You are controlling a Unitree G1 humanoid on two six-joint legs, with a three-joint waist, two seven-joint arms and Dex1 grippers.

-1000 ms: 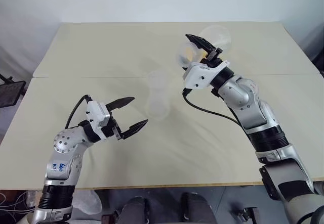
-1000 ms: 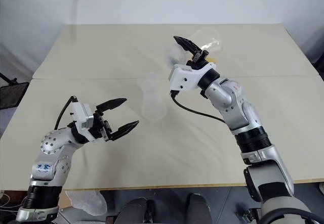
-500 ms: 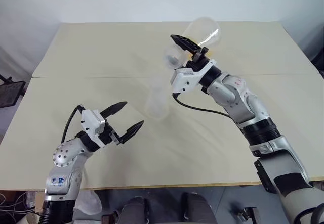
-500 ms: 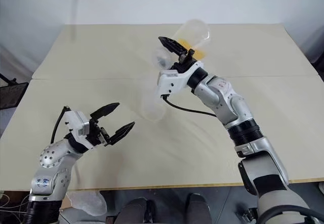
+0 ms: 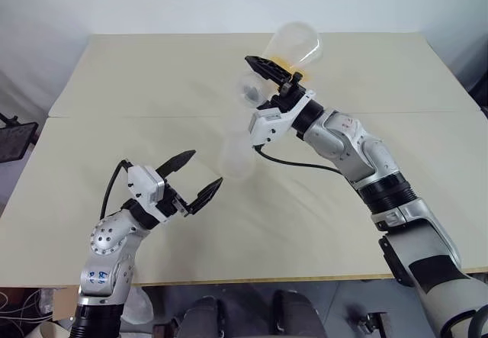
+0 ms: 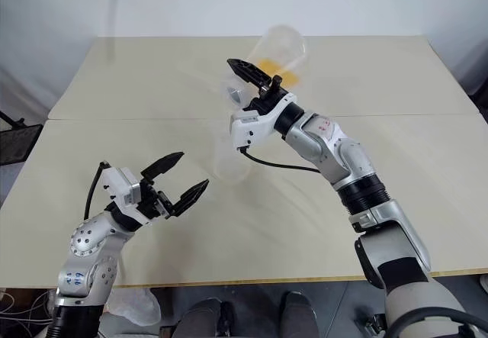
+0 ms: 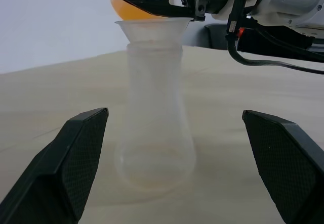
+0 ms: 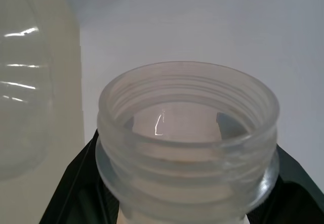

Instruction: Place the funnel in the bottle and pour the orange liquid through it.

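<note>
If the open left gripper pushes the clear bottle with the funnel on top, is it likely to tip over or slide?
The bottle is tall and thin-walled with almost nothing inside, so it is probably light and would slide or tip easily. Its wider base should help somewhat. The funnel rests loosely in the neck, so a knock could dislodge it.

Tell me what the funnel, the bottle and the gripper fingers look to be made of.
Funnel: likely thin translucent plastic, frosted; the background shows through milky.
Bottle: probably clear plastic, slightly hazy, soft highlights, no sharp glassy glints.
Left gripper fingers: black, matte, finely textured like moulded plastic or carbon-fibre; unsure which.
</note>
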